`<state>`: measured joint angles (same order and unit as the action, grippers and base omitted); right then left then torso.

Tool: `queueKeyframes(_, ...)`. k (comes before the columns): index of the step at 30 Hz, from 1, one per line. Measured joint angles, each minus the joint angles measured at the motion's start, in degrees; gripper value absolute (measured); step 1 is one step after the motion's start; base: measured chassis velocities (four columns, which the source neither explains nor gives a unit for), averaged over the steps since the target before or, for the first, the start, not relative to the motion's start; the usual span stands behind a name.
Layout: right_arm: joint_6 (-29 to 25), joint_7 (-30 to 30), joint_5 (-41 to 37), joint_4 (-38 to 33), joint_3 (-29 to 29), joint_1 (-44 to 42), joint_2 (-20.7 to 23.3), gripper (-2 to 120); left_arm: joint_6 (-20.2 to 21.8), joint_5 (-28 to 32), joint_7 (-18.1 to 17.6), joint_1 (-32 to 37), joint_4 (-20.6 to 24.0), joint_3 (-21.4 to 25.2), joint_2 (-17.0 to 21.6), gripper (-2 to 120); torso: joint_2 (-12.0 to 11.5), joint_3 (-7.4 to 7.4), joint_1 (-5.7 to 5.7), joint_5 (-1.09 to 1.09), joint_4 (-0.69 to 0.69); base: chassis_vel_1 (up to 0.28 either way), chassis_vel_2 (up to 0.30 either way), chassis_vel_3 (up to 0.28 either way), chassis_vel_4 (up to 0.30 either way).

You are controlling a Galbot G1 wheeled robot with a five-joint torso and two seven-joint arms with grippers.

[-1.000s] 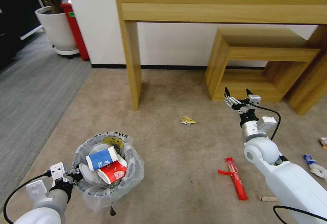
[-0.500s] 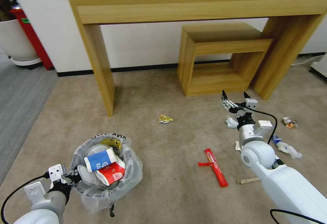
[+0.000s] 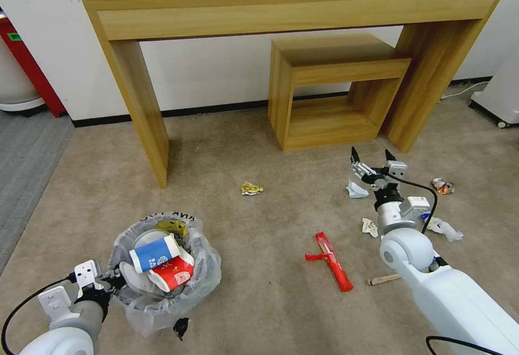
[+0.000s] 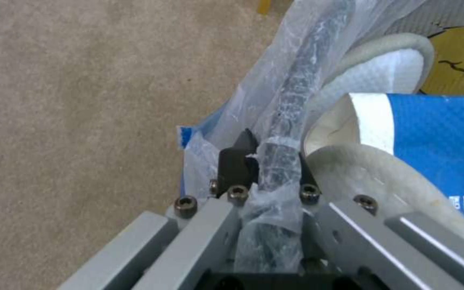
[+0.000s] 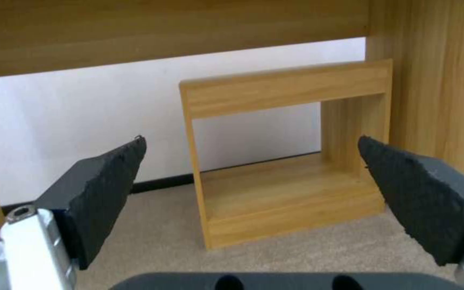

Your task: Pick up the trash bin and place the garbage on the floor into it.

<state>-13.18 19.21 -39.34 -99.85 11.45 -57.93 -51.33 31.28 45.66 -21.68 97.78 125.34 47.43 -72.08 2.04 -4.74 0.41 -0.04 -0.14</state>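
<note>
Left gripper (image 3: 111,279): clamped on the bagged rim of the trash bin (image 3: 162,312), low at the near left of the carpet (image 3: 259,290); the left wrist view shows the black fingers (image 4: 237,161) pinching the plastic-wrapped rim.
Trash bin: stuffed already — blue-white cup (image 3: 154,252) on top, red-white cup (image 3: 175,276) beside it, a white slipper (image 4: 382,76) against the bag.
Right gripper (image 3: 373,161): hanging over the carpet's right side with its dark pads (image 5: 103,181) spread wide and nothing between them, facing the small wooden stand (image 3: 335,90) under the long table (image 3: 292,4).
Garbage on the carpet: red wrapper (image 3: 331,260) near the middle — wooden stick (image 3: 384,279) just right of it, crumpled papers (image 3: 355,189) beside the right gripper, a yellow scrap (image 3: 251,188) farther back.
</note>
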Motion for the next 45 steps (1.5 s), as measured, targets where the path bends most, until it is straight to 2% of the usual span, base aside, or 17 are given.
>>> queueKeyframes(24, -0.1, -1.4, 0.3, -0.2, -0.1, -0.5, 0.0, 100, -0.4, -0.3, -0.3, 0.9, 0.6, 0.0, -0.8, 0, 0.0, 0.00, 0.00, 0.01, -0.01, 0.000, 0.000, 0.000, 0.000)
queueKeyframes(45, 0.0, -1.9, 0.6, -0.8, -0.2, -0.7, 0.1, 100, -0.8, -0.6, -0.3, 1.1, 0.8, 0.0, -0.9, 0, 0.0, -0.01, 0.00, 0.00, -0.01, -0.065, 0.061, 0.058, -0.070)
